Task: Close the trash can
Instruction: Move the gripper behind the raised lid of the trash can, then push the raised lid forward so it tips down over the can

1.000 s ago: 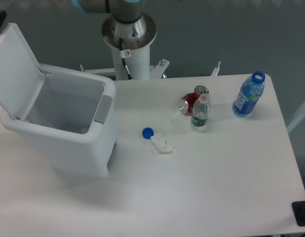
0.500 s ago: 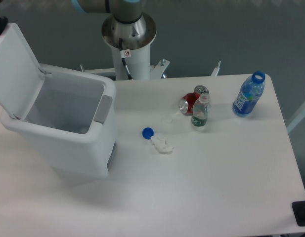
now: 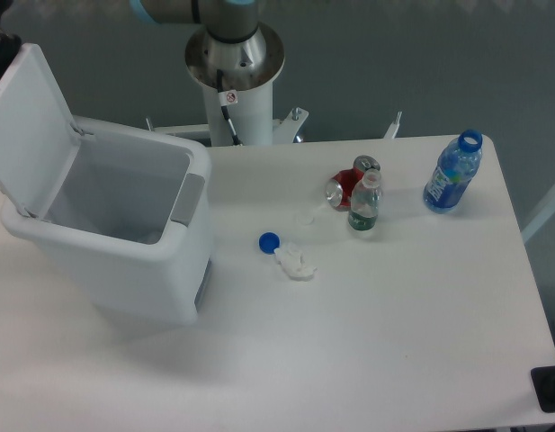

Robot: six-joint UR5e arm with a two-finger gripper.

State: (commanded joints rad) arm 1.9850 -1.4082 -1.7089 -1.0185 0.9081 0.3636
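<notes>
The trash can (image 3: 124, 238) stands on the table (image 3: 394, 342) at about nine o'clock, its lid (image 3: 30, 126) raised and leaning back toward ten o'clock, the grey front tab (image 3: 189, 200) facing the table's middle. At the far top-left corner a dark bit of the gripper (image 3: 0, 27) shows just beside the lid's upper edge (too little is in view to tell whether its fingers are spread or pressed together, or whether it touches the lid). Near the centre lie a blue cap (image 3: 269, 240) and, just beside it, a white scrap (image 3: 295, 264). Toward one o'clock a small clear bottle (image 3: 364, 205) stands against a red can (image 3: 349, 184); a blue bottle (image 3: 453, 173), uncapped, stands at two o'clock.
</notes>
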